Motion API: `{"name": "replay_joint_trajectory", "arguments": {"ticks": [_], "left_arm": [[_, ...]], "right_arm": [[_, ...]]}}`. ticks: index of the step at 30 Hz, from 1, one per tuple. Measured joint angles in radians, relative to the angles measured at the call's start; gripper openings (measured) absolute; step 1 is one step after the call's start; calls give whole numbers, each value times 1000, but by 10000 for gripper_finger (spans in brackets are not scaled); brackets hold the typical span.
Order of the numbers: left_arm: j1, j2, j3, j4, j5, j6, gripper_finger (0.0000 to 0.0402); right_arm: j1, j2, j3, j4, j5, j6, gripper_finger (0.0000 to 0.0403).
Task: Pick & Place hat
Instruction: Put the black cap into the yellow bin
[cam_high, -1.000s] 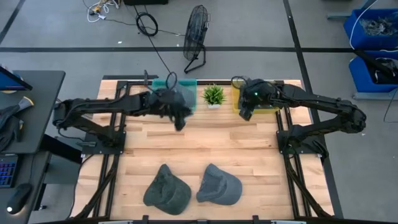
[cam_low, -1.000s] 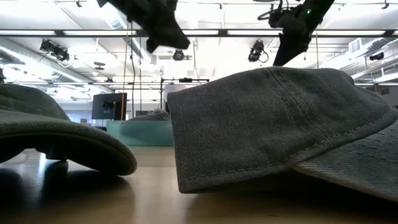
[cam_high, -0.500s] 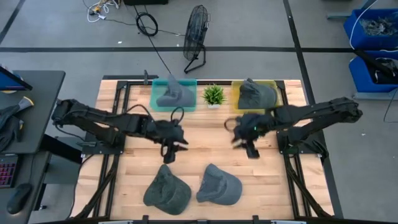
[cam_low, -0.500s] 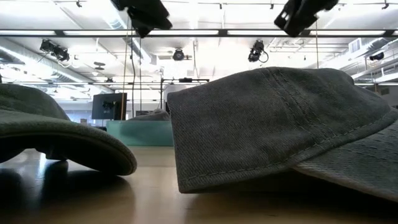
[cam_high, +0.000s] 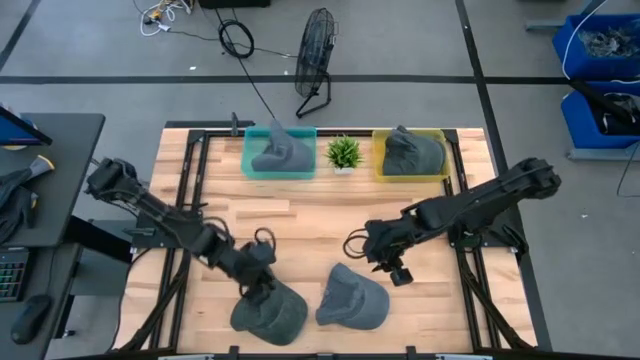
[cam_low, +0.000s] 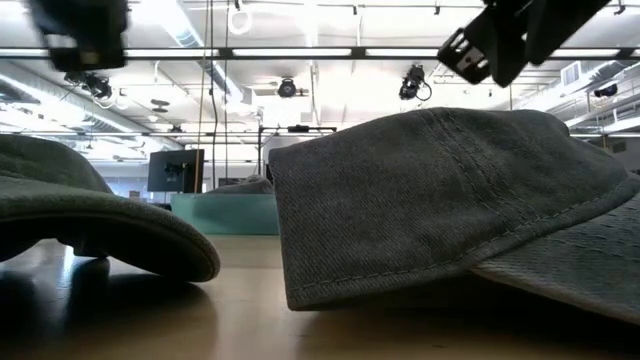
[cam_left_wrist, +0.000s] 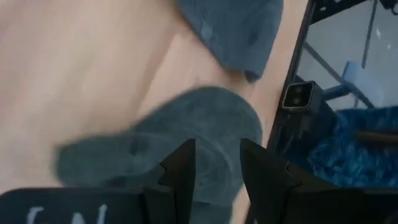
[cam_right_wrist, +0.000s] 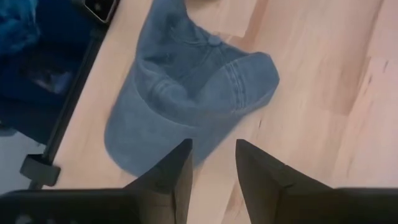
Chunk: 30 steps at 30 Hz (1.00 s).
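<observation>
Because both caps are soft, light cloth that will fold under a pinch, the crown or the stiffer brim looks the safest hold. The left hat (cam_high: 268, 308) and the right hat (cam_high: 352, 297) lie near the front edge of the bench (cam_high: 320, 225). The left pincer (cam_high: 257, 287) hangs over the first, narrowly parted and empty — the right pincer (cam_high: 393, 264) likewise, just beside the second. At the back, the teal bin (cam_high: 279, 152) and the yellow bin (cam_high: 410, 153) each hold a hat already.
</observation>
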Motion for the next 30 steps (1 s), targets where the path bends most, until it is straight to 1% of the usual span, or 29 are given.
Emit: {"name": "replay_joint_trajectory", "arguments": {"ticks": [4, 9, 11, 13, 17, 22, 24, 27, 28, 30], "left_arm": [[-58, 75, -24, -7, -8, -126, 129], [-69, 169, -21, 2, -45, -234, 129], [-65, 188, -23, -17, -44, -261, 129], [-64, 194, -21, -9, -40, -249, 128], [-79, 189, -17, 3, -20, -26, 128], [-82, 189, 48, -1, -3, 248, 128], [-82, 189, 75, 1, -16, 432, 128], [-85, 188, 86, -2, -70, 762, 128], [-85, 189, 83, -7, -77, 847, 128], [-81, 198, 79, -24, -80, 939, 128]], "right_arm": [[0, 35, 0, 33, 17, 21, 123], [0, 46, 0, 44, 35, 21, 123], [0, 46, 0, 53, 35, 21, 123], [0, 45, 0, 51, 35, 21, 123], [0, 44, 0, 51, 35, 8, 123], [0, 44, 0, 53, 35, -11, 123], [0, 44, 0, 54, 35, -10, 123], [0, 44, 0, 55, 35, -18, 123], [0, 44, 0, 56, 35, -19, 123], [0, 44, 0, 60, 35, -20, 123]]}}
